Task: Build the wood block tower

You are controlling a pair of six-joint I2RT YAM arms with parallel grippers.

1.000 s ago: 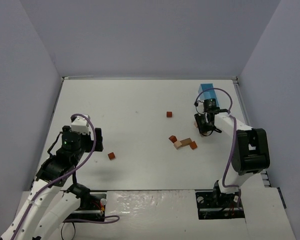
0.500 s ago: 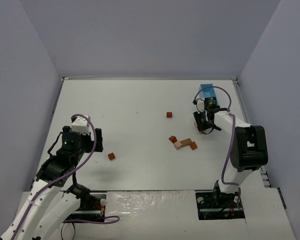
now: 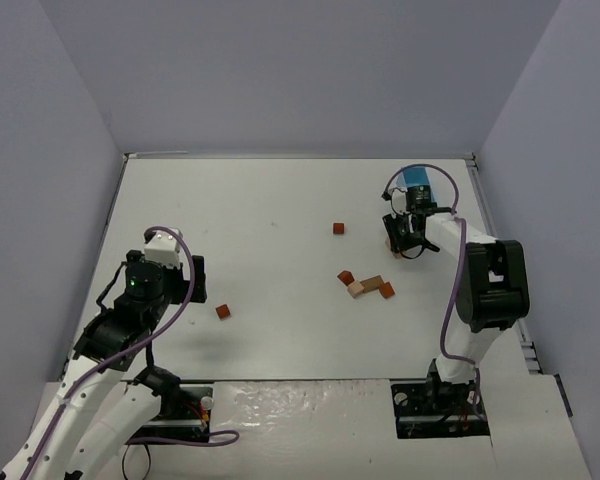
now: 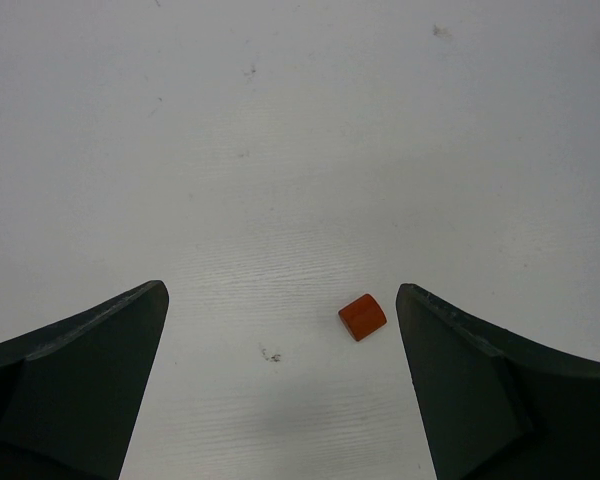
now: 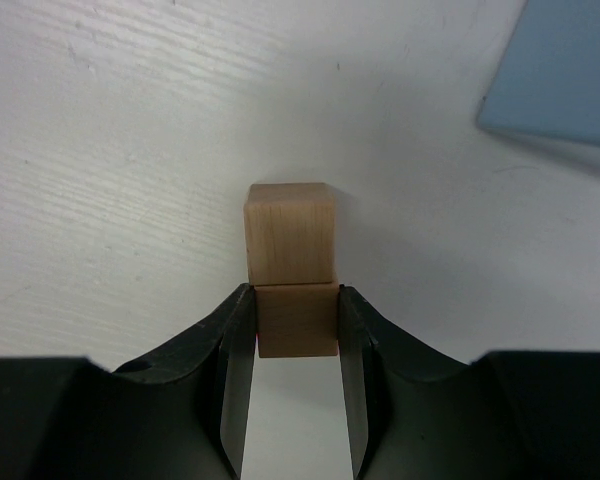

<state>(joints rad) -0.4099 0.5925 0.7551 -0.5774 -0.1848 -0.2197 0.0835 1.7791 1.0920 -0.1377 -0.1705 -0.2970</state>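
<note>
The right claw (image 5: 295, 302) is pinched narrow on 1 tan block (image 5: 297, 322), a finger pressed to each side. A 2nd tan block (image 5: 290, 233) touches its far face, just past the fingertips. Farther ahead and to that claw's right lies the light blue box (image 5: 565, 70).

The left claw (image 4: 282, 292) is spread wide and holds nothing. 1 orange-red block (image 4: 362, 317) lies on the table (image 4: 300, 120) between its fingers, nearer the right one. A cluster of blocks (image 3: 368, 286) lies between the 2 claws.

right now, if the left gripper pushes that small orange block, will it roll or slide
The orange block looks rounded on one side, so it may roll if tipped onto that curve. Small and wooden-looking, it is probably light and stiff.
</note>
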